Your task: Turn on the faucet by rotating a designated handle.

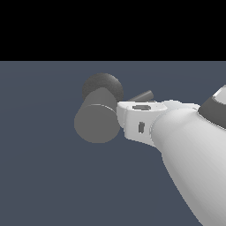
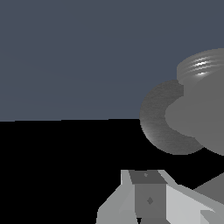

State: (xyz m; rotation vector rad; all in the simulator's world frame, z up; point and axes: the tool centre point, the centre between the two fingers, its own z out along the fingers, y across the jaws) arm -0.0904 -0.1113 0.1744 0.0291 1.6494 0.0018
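The matte grey cylindrical faucet point(image 1: 96, 121) with its dark rounded knob point(image 1: 103, 87) sits left of centre in the exterior view. Its thin grey rod handle point(image 1: 142, 96) projects toward that view's right, just above the white arm's gripper point(image 1: 132, 121). Whether the fingers are spread or pressed together cannot be told.

From the wrist, the grey faucet point(image 2: 205, 118) crowds one side of the picture, its ribbed cylinder catching a bright glint and its dark rounded knob point(image 2: 159, 127) bulging beside it. A pale grey finger point(image 2: 148, 197) of the gripper point(image 2: 151, 199) juts in close by, apart from the knob; whether the jaws are parted cannot be told.
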